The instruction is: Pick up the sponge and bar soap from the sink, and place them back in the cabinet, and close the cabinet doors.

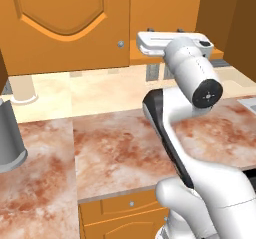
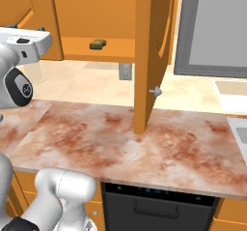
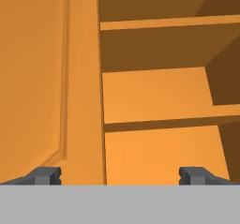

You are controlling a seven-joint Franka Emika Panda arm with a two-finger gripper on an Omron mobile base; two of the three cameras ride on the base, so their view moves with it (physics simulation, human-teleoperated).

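The cabinet [image 2: 96, 12] stands open above the counter. The mustard sponge [image 2: 98, 44] lies on its bottom board. In the hand view my gripper [image 3: 120, 176] is open, its fingertips [image 3: 44, 175] wide apart with nothing between them. It looks straight into the cabinet at a bare wooden shelf [image 3: 159, 124]. The left cabinet door [image 1: 60, 23] with its round knob [image 1: 120, 44] is close on the left of my hand [image 1: 165, 42]. The right cabinet door [image 2: 147, 51] juts out over the counter, knob [image 2: 155, 91] low on it. The bar soap is out of view. A pale grey rim [image 2: 240, 128] at the far right may be the sink.
A marbled red-brown counter [image 2: 111, 138] runs below the cabinet. A grey vessel [image 1: 7, 138] and a beige cylinder [image 1: 22, 89] stand at its left. A grey-framed window sits at the right. Drawers [image 1: 125, 203] and a black dishwasher [image 2: 154, 208] sit under the counter.
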